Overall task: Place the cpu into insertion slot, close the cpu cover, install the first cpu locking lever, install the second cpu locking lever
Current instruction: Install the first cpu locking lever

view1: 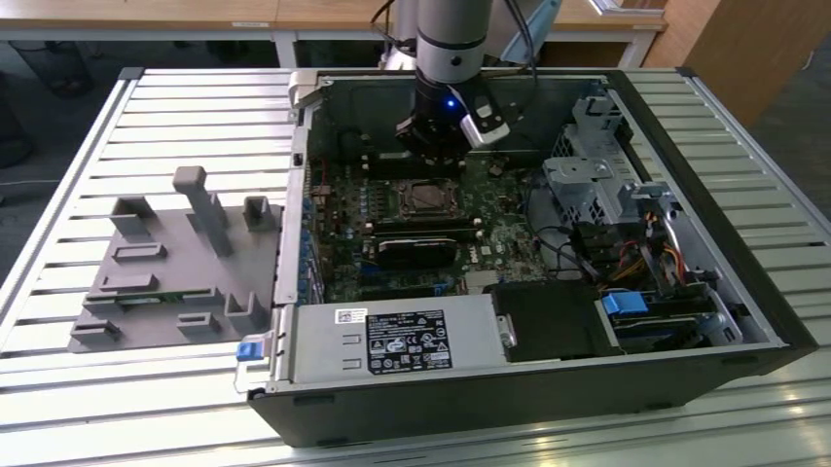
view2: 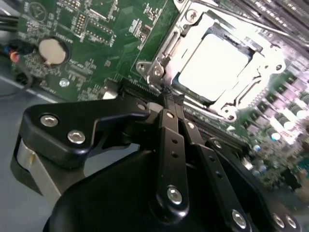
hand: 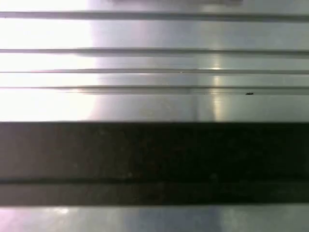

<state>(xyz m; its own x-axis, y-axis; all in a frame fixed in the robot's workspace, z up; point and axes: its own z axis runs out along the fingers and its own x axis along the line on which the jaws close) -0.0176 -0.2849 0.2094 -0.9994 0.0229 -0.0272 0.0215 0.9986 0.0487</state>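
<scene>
Already cpu seated in insertion slot; tool fingers together beside.

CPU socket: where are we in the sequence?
In the second wrist view the cpu sits in the insertion slot, and the cpu cover looks down around it, so steps one and two appear done. The claw is shut and empty, with its tip at the socket's edge. Whether either locking lever is latched can't be told; both lever steps likely remain.

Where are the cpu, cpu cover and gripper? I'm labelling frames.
cpu [view2: 215, 60]: second wrist view, bright metal top.
cpu cover [view2: 170, 42]: second wrist view, frame's side bar.
gripper [view2: 170, 102]: second wrist view, fingertips.
</scene>
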